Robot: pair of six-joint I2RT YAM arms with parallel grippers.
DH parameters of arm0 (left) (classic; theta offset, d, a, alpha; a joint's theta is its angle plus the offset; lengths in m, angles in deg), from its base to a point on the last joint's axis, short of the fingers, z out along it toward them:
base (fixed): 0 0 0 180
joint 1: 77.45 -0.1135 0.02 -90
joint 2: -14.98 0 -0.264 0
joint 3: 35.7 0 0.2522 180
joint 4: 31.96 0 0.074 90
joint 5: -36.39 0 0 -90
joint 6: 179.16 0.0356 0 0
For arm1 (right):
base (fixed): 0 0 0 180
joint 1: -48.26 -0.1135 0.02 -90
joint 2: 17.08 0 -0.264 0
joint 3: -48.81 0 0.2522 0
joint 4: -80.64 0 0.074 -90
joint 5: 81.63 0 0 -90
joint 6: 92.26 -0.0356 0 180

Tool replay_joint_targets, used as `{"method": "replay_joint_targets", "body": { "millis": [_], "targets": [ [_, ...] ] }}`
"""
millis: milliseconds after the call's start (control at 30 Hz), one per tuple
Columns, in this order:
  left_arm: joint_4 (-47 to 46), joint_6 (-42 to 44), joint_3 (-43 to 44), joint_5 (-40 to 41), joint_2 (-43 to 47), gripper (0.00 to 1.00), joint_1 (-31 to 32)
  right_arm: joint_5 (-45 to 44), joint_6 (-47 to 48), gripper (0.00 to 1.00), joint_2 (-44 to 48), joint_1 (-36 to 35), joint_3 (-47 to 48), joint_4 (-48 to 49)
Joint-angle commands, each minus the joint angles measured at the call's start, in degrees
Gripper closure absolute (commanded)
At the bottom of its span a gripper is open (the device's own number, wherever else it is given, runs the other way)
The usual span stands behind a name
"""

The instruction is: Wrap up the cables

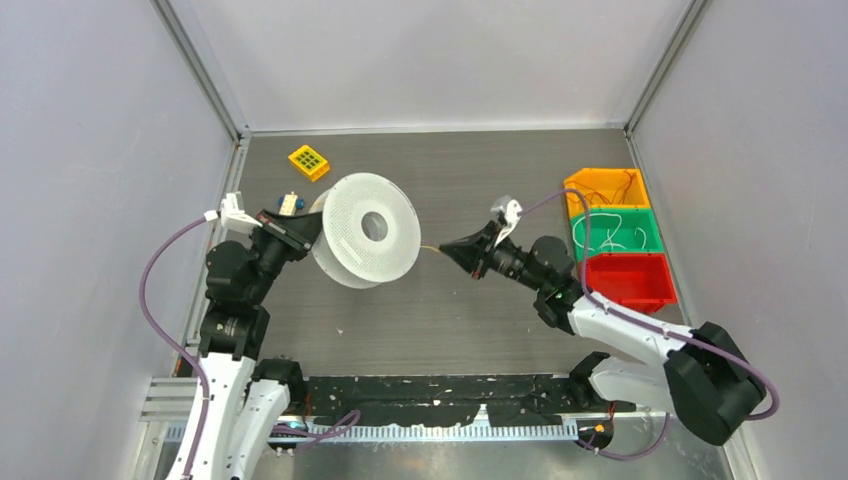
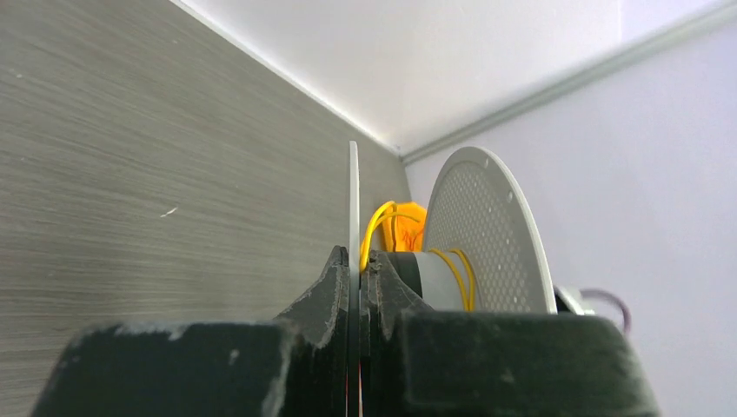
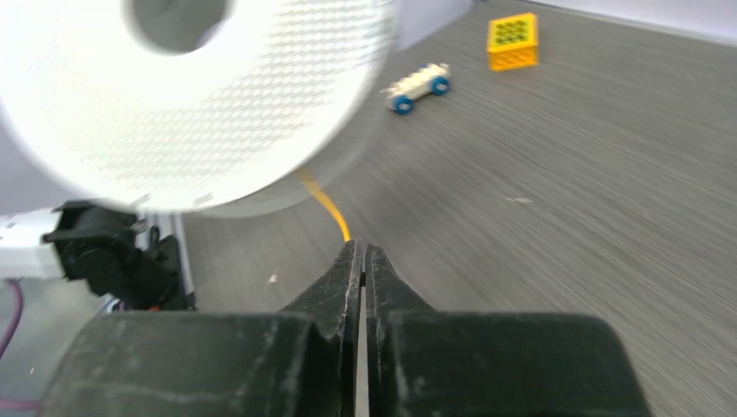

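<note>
A white perforated spool (image 1: 368, 228) is held up at the table's middle left. My left gripper (image 1: 312, 228) is shut on the spool's near flange (image 2: 354, 208), its jaws pinching the thin disc edge. A thin yellow-orange cable (image 2: 375, 228) loops over the grey hub between the flanges, with a few turns on it (image 2: 461, 276). The cable runs taut from the spool to my right gripper (image 1: 448, 247), which is shut on it. In the right wrist view the cable (image 3: 326, 205) comes out of the closed fingertips (image 3: 361, 252) toward the blurred spool (image 3: 191, 95).
A yellow block (image 1: 309, 162) and a small white toy car (image 1: 290, 202) lie at the back left. Orange (image 1: 604, 188), green (image 1: 615, 232) and red (image 1: 630, 280) bins stand along the right wall, with wires in the orange and green ones. Walls enclose the table.
</note>
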Motion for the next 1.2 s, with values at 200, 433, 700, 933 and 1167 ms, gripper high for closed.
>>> {"method": "replay_joint_targets", "body": {
  "millis": [200, 433, 700, 933, 1167],
  "targets": [
    [-3.9, -9.2, 1.9, 19.5, -3.4, 1.0, 2.5, -18.4, 18.9, 0.95, 6.8, -20.9, -0.9, 3.7],
    [-2.1, -3.9, 2.0, 31.5, -9.5, 1.0, 13.7, -21.2, 29.9, 0.94, -1.6, -29.7, 10.8, -5.3],
    [2.2, -2.4, 3.8, 35.6, -11.8, 1.0, 16.6, -28.4, 31.2, 0.95, -8.2, -32.3, 14.7, -6.8],
    [6.7, -2.5, 5.4, 40.0, -12.6, 1.0, 17.5, -31.1, 32.5, 0.95, -12.0, -33.5, 16.1, -8.7],
    [12.8, 3.1, 11.0, 43.7, -17.5, 1.0, 19.7, -34.8, 29.8, 0.95, -13.3, -34.0, 18.9, -17.0]
  ]
}}
